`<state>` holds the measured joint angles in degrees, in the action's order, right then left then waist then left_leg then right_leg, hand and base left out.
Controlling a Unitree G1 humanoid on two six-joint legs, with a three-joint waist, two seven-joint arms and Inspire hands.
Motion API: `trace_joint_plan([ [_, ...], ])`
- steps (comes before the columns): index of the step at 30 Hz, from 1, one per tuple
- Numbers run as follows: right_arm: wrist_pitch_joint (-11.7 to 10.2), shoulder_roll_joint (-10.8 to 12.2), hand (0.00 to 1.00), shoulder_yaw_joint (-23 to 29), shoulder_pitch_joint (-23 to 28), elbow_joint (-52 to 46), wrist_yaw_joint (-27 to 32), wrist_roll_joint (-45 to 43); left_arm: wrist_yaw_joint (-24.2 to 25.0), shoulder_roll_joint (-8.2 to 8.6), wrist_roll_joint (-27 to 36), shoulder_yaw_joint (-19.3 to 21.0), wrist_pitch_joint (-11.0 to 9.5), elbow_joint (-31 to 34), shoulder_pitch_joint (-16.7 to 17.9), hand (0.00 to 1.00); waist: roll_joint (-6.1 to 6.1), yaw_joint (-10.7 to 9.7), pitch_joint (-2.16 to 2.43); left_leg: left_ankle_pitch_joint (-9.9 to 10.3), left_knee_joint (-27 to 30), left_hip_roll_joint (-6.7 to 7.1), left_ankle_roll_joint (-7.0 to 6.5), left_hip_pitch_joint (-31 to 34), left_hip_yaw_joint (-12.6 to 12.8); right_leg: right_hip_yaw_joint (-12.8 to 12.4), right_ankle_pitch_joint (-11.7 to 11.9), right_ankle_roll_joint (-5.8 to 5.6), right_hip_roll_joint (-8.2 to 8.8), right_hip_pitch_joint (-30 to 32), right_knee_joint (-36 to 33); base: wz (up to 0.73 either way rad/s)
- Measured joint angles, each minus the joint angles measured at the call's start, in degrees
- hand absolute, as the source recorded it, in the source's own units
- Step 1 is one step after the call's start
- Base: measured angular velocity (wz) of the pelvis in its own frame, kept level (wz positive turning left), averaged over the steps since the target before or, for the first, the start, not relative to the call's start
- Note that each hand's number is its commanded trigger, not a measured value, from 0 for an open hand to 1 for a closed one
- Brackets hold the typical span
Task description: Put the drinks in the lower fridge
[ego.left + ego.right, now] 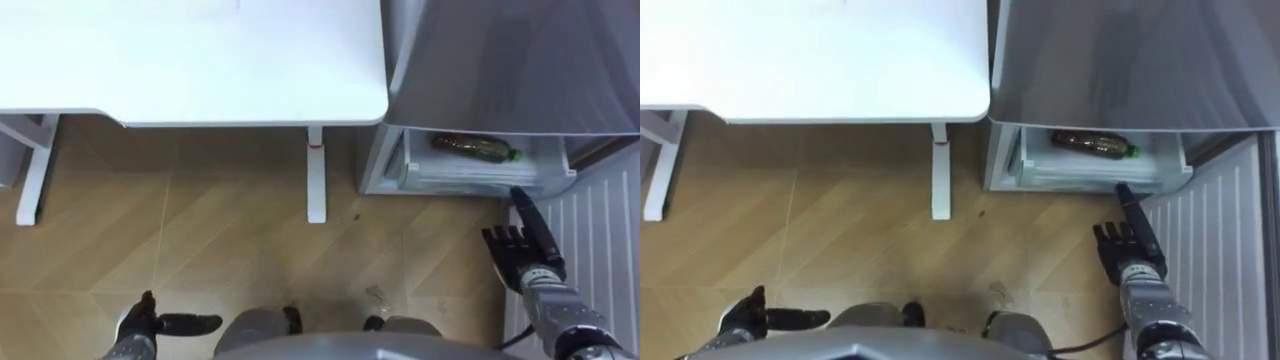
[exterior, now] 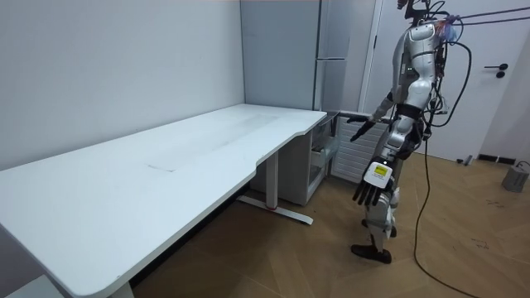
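Note:
A dark drink bottle [image 1: 475,148] with a green cap lies on its side in the open lower drawer [image 1: 480,180] of the grey fridge [image 1: 510,60]; the same bottle [image 1: 1095,143] lies there in the right eye view. My right hand [image 1: 525,245] hovers just in front of the drawer, open, fingers straight and pointing at it, holding nothing. My left hand [image 1: 140,325] hangs low at my left side, open and empty. In the room view I stand facing the fridge [image 2: 335,58], right hand [image 2: 362,131] stretched toward it, left hand [image 2: 370,189] hanging down.
A large white table [image 1: 190,60] stands left of the fridge, its leg [image 1: 316,175] close to the drawer. The fridge's open lower door [image 1: 590,230], ribbed and white, stands at my right. Wooden floor [image 1: 200,240] lies between me and the table.

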<state>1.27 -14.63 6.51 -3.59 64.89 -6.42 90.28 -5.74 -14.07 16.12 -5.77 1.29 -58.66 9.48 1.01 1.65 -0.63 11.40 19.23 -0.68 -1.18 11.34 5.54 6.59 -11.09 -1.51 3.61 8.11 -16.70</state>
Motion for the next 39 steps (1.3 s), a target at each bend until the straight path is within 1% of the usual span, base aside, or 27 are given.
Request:
trace_joint_plan([
  [3, 0.05, 0.44, 0.00, 1.44, 0.00, 0.09, 0.07, 0.76, 0.01, 0.01, 0.00, 0.03, 0.03, -0.80, 0.10, 0.00, 0.35, -0.02, 0.08, -0.01, -0.01, 0.01, -0.01, -0.02, 0.06, -0.05, 0.05, -0.04, 0.01, 0.02, -0.05, 0.00],
  [7, 0.01, 0.90, 0.00, 2.28, -0.98, 2.36, 0.02, 1.38, 0.06, 0.15, -0.05, 0.04, 0.04, -0.98, 0.03, 0.00, 0.31, -0.01, 0.06, -0.01, 0.27, -0.01, -0.01, 0.22, 0.08, 0.03, 0.04, -0.02, 0.03, 0.42, -0.24, 0.00],
  [10, 0.02, 1.09, 0.00, 2.21, -1.36, 2.46, -0.04, 1.24, 0.08, 0.04, -0.46, 0.25, 0.03, -1.07, -0.55, 0.00, 0.33, 0.06, 0.03, -0.01, 0.88, 0.00, -0.01, 1.99, 0.13, 0.03, -0.14, 0.12, 0.20, 2.58, -1.54, 0.00],
  [13, 0.01, 1.27, 0.00, 2.16, -4.56, 4.25, -0.07, 0.67, 0.08, 0.23, -0.58, 0.21, 0.03, -2.38, -3.10, 0.00, 0.82, 0.37, -0.37, 0.07, 3.75, -0.09, -0.14, 6.69, 0.11, -0.28, -0.71, 0.30, 0.41, 7.32, -5.63, 0.00],
  [14, 0.02, 1.33, 0.00, 2.16, -5.00, 4.54, -0.06, 0.61, 0.08, 0.27, -0.58, 0.21, 0.03, -2.73, -3.65, 0.00, 0.88, 0.39, -0.41, 0.14, 4.52, -0.14, -0.21, 7.71, 0.11, -0.34, -0.86, 0.36, 0.41, 8.42, -6.48, 0.00],
  [15, 0.04, 1.38, 0.00, 2.16, -5.64, 4.60, -0.06, 0.45, 0.09, 0.36, -0.50, 0.21, 0.04, -3.42, -4.63, 0.00, 1.11, 0.52, -0.54, 0.43, 5.89, -0.27, -0.24, 9.56, 0.08, -0.38, -1.24, 0.47, 0.43, 10.28, -7.96, 0.00],
  [16, 0.04, 1.37, 0.00, 2.19, -6.93, 5.22, 0.02, 0.54, 0.09, 0.48, -0.14, 0.21, 0.04, -4.21, -5.48, 0.00, 1.48, 0.69, -0.83, 0.76, 7.60, -0.39, -0.26, 11.71, 0.07, -0.58, -1.72, 0.54, 0.44, 12.46, -9.85, 0.00],
  [17, 0.05, 1.33, 0.00, 2.19, -7.64, 5.60, 0.02, 0.58, 0.09, 0.55, 0.00, 0.21, 0.04, -4.61, -5.83, 0.00, 1.59, 0.71, -0.94, 0.99, 8.38, -0.40, -0.27, 12.73, 0.08, -0.79, -1.99, 0.58, 0.44, 13.71, -10.90, -0.07],
  [18, 0.05, 1.24, 0.00, 2.15, -9.01, 6.32, 0.13, 0.84, 0.09, 0.62, 0.12, -0.03, 0.05, -5.60, -6.73, 0.00, 1.69, 1.03, -1.05, 1.33, 9.55, -0.45, -0.29, 14.92, 0.30, -1.34, -2.67, 0.64, 0.52, 16.32, -12.67, -0.09],
  [19, 0.03, 1.13, 0.00, 2.03, -9.93, 6.48, 0.55, 1.45, 0.07, 0.62, 0.12, -0.39, 0.12, -5.92, -7.42, 0.00, 1.70, 1.62, -1.09, 1.42, 10.82, -0.46, -0.27, 17.01, 0.36, -1.59, -3.15, 0.69, 0.61, 18.72, -14.50, -0.05],
  [20, 0.02, 1.06, 0.00, 2.04, -10.38, 6.55, 0.79, 1.70, -0.02, 0.58, 0.10, -0.79, 0.06, -5.91, -7.65, 0.00, 1.69, 1.82, -1.10, 1.41, 11.48, -0.45, -0.26, 18.08, 0.29, -1.61, -3.33, 0.78, 0.67, 19.86, -15.37, 0.04],
  [22, 0.05, 0.70, 0.00, 2.05, -13.22, 6.98, 1.66, 1.63, -0.31, 0.56, 0.11, -1.93, 0.05, -5.58, -8.01, 0.00, 1.62, 1.60, -1.18, 1.36, 13.97, -0.36, -0.23, 22.33, -0.11, -1.31, -3.93, 1.10, 1.11, 24.28, -18.65, 0.12],
  [23, 0.05, 0.51, 0.00, 2.02, -13.82, 6.94, 1.77, 1.64, -0.38, 0.53, 0.11, -2.27, 0.06, -5.46, -8.03, 0.00, 1.59, 1.63, -1.19, 1.34, 14.54, -0.30, -0.23, 23.42, -0.20, -1.22, -4.09, 1.16, 1.26, 25.34, -19.49, 0.14],
  [25, 0.04, -0.49, 0.00, 1.46, -15.68, 6.91, 2.00, 1.69, -0.82, 0.36, 0.12, -3.59, 0.00, -5.35, -8.47, 0.00, 1.43, 1.80, -1.23, 1.33, 16.63, -0.23, -0.24, 26.95, -0.51, -1.13, -4.44, 1.26, 1.50, 28.92, -21.85, 0.10],
  [27, -0.01, -1.74, 0.00, 1.47, -17.97, 6.79, 2.07, 1.71, -1.62, -0.02, 0.12, -3.62, -0.02, -5.43, -9.65, 0.00, 1.00, 1.98, -1.50, 1.24, 18.83, -0.11, -0.25, 31.52, -0.99, -0.79, -4.67, 1.48, 1.84, 33.40, -24.44, 0.12],
  [28, 0.00, -2.01, 0.00, 1.37, -18.44, 6.78, 2.07, 1.84, -1.70, -0.30, 0.25, -3.80, -0.04, -5.39, -9.80, 0.00, 0.81, 2.09, -1.54, 1.20, 19.31, -0.05, -0.24, 32.52, -1.02, -0.79, -4.75, 1.59, 1.96, 34.46, -25.17, 0.12],
  [30, -0.02, -3.92, 0.00, 0.25, -20.22, 6.60, 2.05, 2.18, -2.67, -0.89, 1.34, -5.63, -0.39, -4.60, -10.03, 0.00, 0.62, 2.31, -1.56, 1.24, 21.19, 0.20, -0.20, 36.39, -1.14, -0.68, -5.09, 1.57, 2.47, 38.34, -27.40, 0.09],
  [31, -0.01, -5.01, 0.00, -0.66, -21.31, 6.20, 2.04, 2.20, -2.75, -1.24, 1.37, -6.41, -0.36, -3.69, -10.07, 0.00, 0.47, 2.34, -1.63, 1.24, 22.06, 0.33, -0.20, 38.45, -1.13, -0.60, -5.38, 1.33, 2.79, 40.48, -28.53, 0.08],
  [32, 0.00, -5.62, 0.00, -1.02, -22.07, 6.14, 2.03, 2.20, -2.75, -1.48, 1.37, -6.97, -0.37, -3.37, -10.14, 0.00, 0.39, 2.46, -1.67, 1.21, 22.48, 0.45, -0.23, 39.53, -1.12, -0.38, -5.47, 1.43, 3.17, 41.60, -29.18, 0.05],
  [33, -0.14, -6.53, 0.00, -1.31, -23.86, 6.13, 1.96, 2.32, -2.75, -2.07, 1.27, -8.33, -0.54, -2.68, -10.32, 0.00, 0.12, 2.67, -1.81, 1.19, 23.51, 0.49, -0.28, 41.54, -0.99, -0.31, -5.58, 1.59, 3.50, 43.74, -30.45, 0.05],
  [34, -0.46, -7.00, 0.00, -1.54, -25.51, 6.14, 1.55, 2.87, -2.73, -2.60, 1.21, -9.12, -0.61, -1.93, -10.34, 0.00, -0.14, 2.73, -1.96, 1.19, 24.34, 0.48, -0.28, 43.27, -1.08, -0.25, -5.65, 1.75, 3.58, 45.43, -31.34, 0.05],
  [35, -0.57, -7.24, 0.00, -1.91, -26.09, 6.14, 1.22, 3.07, -2.72, -2.76, 1.19, -9.41, -0.63, -1.70, -10.34, 0.00, -0.25, 2.88, -1.98, 1.19, 24.63, 0.52, -0.28, 43.96, -1.19, -0.20, -5.69, 1.82, 3.61, 46.08, -31.71, 0.12],
  [36, -0.56, -7.74, 0.00, -2.66, -27.07, 6.13, 0.81, 3.36, -2.68, -3.13, 1.15, -10.45, -0.59, -1.26, -10.31, 0.00, -0.36, 2.98, -2.04, 1.19, 25.16, 0.70, -0.27, 44.96, -1.49, 0.04, -5.83, 2.13, 3.83, 46.95, -32.44, 0.22],
  [37, -0.56, -8.10, 0.00, -3.00, -27.97, 6.10, 0.56, 3.68, -2.67, -3.39, 1.18, -11.18, -0.53, -1.01, -10.30, 0.00, -0.55, 3.08, -2.03, 1.19, 25.63, 1.16, -0.26, 45.81, -1.89, 0.30, -6.19, 2.38, 4.29, 47.74, -33.35, 0.26],
  [39, -0.66, -8.54, 0.00, -3.39, -30.01, 5.34, 0.53, 4.06, -2.67, -4.04, 1.21, -12.23, -0.54, -0.30, -10.29, 0.00, -0.77, 3.44, -2.01, 1.21, 26.64, 1.43, -0.22, 47.82, -2.38, 0.45, -6.67, 2.36, 4.50, 49.55, -34.59, 0.19],
])
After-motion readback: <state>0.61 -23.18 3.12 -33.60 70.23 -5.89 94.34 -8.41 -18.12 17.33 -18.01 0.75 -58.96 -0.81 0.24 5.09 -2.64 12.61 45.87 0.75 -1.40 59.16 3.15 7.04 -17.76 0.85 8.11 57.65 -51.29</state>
